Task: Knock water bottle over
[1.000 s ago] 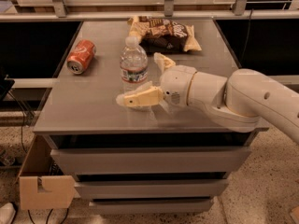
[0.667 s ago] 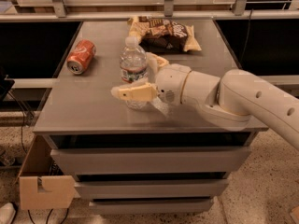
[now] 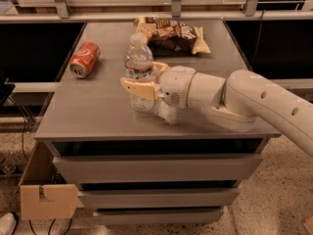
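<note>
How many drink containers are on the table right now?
2. The water bottle stands upright on the table, between the closing fingers of the tool. The orange soda can lies on its side toward the left rear. The arm may hide something small.

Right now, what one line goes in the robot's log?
gripper: closing, straddling water bottle mid-table | water bottle: upright, not yet knocked over | soda can: on its side, left of bottle
</note>
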Controlling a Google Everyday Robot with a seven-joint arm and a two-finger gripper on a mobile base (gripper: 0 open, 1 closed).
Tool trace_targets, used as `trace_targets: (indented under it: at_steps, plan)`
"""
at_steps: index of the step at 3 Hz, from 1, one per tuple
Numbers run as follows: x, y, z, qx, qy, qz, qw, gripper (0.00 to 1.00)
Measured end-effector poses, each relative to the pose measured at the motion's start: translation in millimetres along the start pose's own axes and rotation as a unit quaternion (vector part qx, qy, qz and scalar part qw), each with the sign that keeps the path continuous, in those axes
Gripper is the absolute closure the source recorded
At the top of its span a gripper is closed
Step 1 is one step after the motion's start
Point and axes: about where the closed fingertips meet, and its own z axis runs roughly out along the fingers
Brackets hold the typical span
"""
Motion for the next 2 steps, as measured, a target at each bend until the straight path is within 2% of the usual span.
trace_targets:
  at_steps: [1, 2]
  plan:
    - [-4.7, -4.7, -0.5, -0.022, 0.015, -0.021, 0.9994, 0.85]
    - [-9.4, -16.5, -9.8, -0.051, 0.047, -0.053, 0.9961, 1.0]
